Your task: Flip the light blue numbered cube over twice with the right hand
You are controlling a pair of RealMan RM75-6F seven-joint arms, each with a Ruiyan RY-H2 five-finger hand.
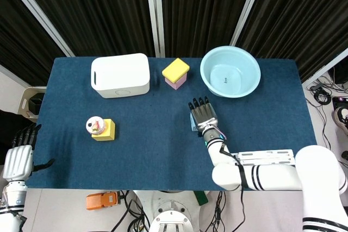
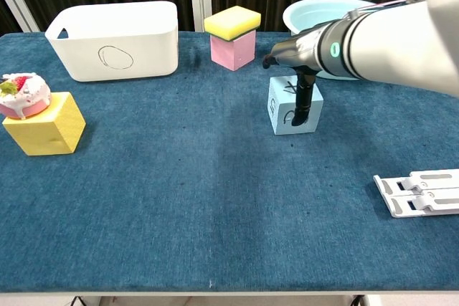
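Note:
The light blue numbered cube point(image 2: 281, 115) stands on the blue table, right of centre. My right hand point(image 2: 295, 56) hovers flat over its top, fingers stretched toward the back, while the thumb hangs down across the front face and hides part of the numeral. Seen from the head view, the right hand point(image 1: 202, 115) covers nearly the whole cube point(image 1: 192, 124), leaving only a sliver of its left edge. Nothing is gripped. My left hand point(image 1: 19, 158) stays off the table's near left corner with its fingers apart and empty.
Behind the cube stand a light blue bowl point(image 1: 230, 72), a pink block with a yellow sponge point(image 1: 175, 70) on it, and a white bin point(image 1: 120, 75). A yellow block carrying a toy cake point(image 1: 98, 127) sits at the left. A flat white rack point(image 2: 423, 193) lies near the front right.

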